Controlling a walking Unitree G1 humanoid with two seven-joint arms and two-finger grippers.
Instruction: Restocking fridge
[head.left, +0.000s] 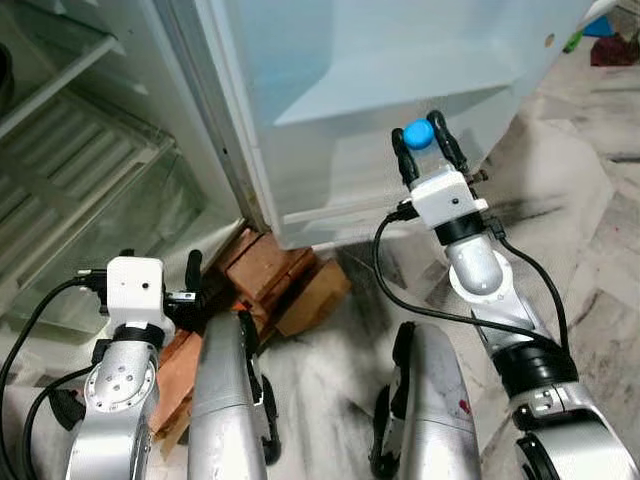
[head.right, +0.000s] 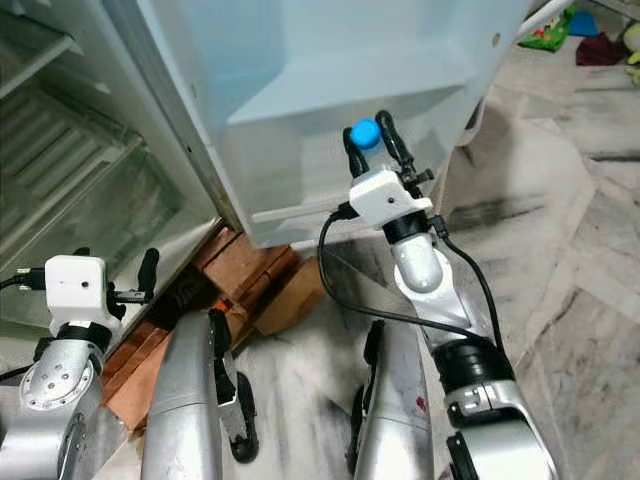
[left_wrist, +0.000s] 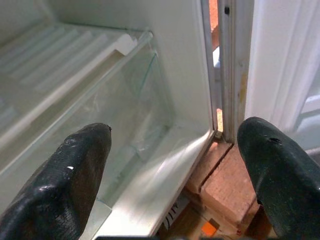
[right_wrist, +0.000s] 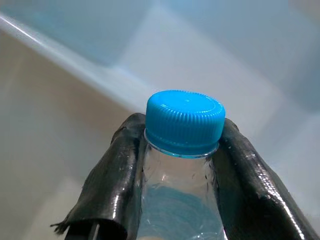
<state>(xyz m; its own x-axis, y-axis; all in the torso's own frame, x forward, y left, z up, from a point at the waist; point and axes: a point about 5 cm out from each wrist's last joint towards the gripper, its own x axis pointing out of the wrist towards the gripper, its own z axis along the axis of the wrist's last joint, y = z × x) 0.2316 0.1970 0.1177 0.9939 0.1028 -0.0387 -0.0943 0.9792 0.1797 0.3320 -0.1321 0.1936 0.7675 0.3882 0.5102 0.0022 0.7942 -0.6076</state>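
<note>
The right pincer (head.left: 432, 140) is raised in front of the open white fridge door (head.left: 400, 90), clenched on a clear plastic bottle with a bright blue ribbed screw cap (right_wrist: 185, 122). Its 2 black fingers (right_wrist: 117, 175) press against the bottle's neck just under the cap, 1 on each side, and the cap pokes out between the fingertips. The bottle sits close to the door's inner face, near the pale moulded door shelf (head.left: 390, 100) and above the door's lower edge; whether it touches the door cannot be told.

The left pincer (left_wrist: 172, 165) is held low beside the open fridge compartment, released, its 2 black fingers (left_wrist: 65, 180) spread well apart with nothing between them. Beyond them lie a white ridged fridge shelf (left_wrist: 65, 60) and, under it, a clear plastic crisper drawer (left_wrist: 135, 115), next to the cabinet's white side wall.

The fridge stands on reddish-brown bricks (head.left: 265, 265) stacked under its front corner, with a tan wooden block (head.left: 315, 295) just beside them. The floor is pale marbled tile (head.left: 590, 230). The robot's 2 silver legs (head.left: 225, 400) show low in the head views. A few colourful items (head.right: 555, 28) lie on the floor far off beyond the door, too small to identify.
</note>
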